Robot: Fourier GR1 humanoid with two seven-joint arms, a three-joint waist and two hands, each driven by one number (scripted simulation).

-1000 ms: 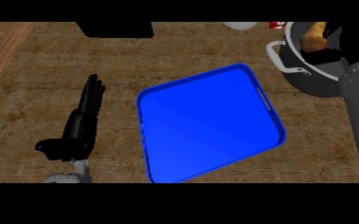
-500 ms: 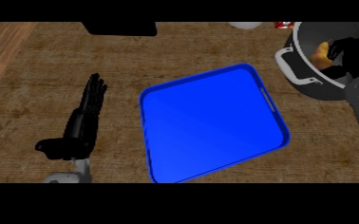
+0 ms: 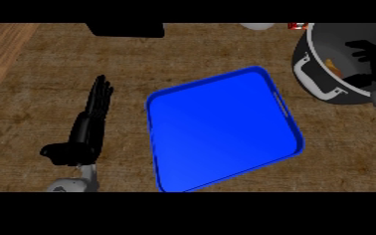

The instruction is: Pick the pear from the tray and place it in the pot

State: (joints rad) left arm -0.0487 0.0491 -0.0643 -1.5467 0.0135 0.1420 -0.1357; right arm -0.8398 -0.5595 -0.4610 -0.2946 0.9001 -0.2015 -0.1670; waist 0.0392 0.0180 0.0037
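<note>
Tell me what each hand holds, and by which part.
The left hand lies open and holds nothing. The right hand is over the pot beside the pear; whether it grips it cannot be told.

Left hand: at 8 o'clock in the head view, open and flat. Fingers straight and held together, pointing toward 12 o'clock with a slight lean to 1 o'clock. Thumb set out sideways toward 9 o'clock.

Left forearm: grey, short length showing at 7 o'clock, entering from the lower edge, wrist in line with the hand.

Right hand: at 2 o'clock, against the right edge. Only black parts show, the rest cut off. Forearm out of view.
</note>
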